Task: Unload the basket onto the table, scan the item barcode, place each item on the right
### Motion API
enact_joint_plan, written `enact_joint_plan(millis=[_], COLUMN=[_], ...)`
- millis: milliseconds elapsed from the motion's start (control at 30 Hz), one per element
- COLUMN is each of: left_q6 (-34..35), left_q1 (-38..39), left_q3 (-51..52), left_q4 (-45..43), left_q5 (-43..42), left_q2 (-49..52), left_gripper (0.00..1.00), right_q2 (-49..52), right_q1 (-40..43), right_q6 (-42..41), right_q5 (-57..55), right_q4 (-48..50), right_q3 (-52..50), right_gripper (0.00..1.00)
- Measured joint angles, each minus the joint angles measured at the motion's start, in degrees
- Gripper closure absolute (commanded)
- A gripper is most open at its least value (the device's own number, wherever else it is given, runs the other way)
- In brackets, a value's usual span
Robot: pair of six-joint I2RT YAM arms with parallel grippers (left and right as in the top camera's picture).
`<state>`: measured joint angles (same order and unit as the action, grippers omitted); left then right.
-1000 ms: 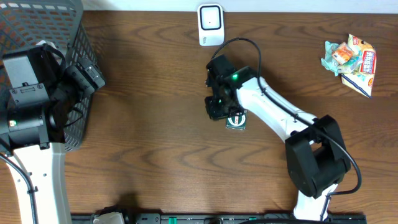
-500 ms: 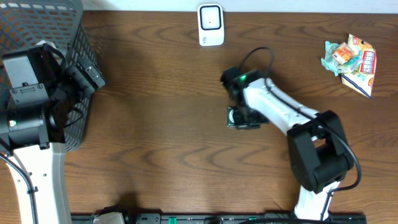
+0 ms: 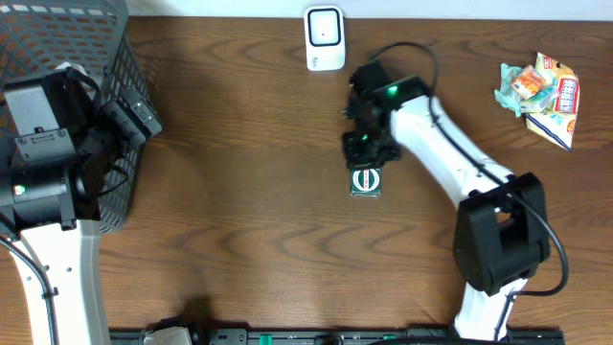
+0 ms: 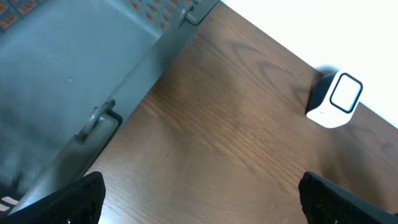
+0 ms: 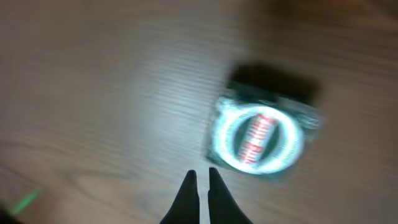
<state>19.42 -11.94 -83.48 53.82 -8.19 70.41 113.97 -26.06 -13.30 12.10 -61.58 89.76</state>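
- Hanging close by the item [image 3: 365,182], your right claw [image 5: 199,190] had its fingers pressed together on nothing; the item lay free on the tabletop [image 3: 239,211], just past the tips.
- That item, a small dark pack with a round white-and-red label up, sat below the scanner [image 3: 325,38] and apart from it. No barcode showed on the upper face, so I judged it needed lifting and turning toward the scanner's window.
- Your right arm reached from the near edge up and leftward across the tabletop. The wrist was bent so the claw tipped down on the scanner side of the item.
- Closed like that, the claw couldn't take hold; you'd have needed to spread it before coming down.
- Your left claw [image 4: 200,205] stood spread wide and empty at the edge of the basket [image 4: 93,56], facing the scanner and well clear of the right arm's work.
- A snack pile [image 3: 541,88] lay at the far right corner, well apart.
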Motion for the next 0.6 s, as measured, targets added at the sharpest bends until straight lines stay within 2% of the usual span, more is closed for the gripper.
enact_joint_plan(millis=[233, 333, 533, 600], left_q6=[0.0, 0.0, 0.0, 0.0], left_q1=[0.0, 0.0, 0.0, 0.0], left_q3=[0.0, 0.0, 0.0, 0.0], left_q4=[0.0, 0.0, 0.0, 0.0], left_q5=[0.0, 0.0, 0.0, 0.0], left_q2=[0.0, 0.0, 0.0, 0.0], left_gripper=[0.02, 0.02, 0.02, 0.03], right_q2=[0.0, 0.0, 0.0, 0.0], right_q1=[-4.7, -4.2, 0.8, 4.2], right_q6=[-4.8, -8.4, -15.9, -16.3], right_q5=[-2.6, -7.6, -24.9, -28.2], right_q4=[9.5, 7.5, -1.0, -1.0], right_q3=[-11.7, -13.5, -10.6, -4.2], right_gripper=[0.98, 0.99, 0.98, 0.98])
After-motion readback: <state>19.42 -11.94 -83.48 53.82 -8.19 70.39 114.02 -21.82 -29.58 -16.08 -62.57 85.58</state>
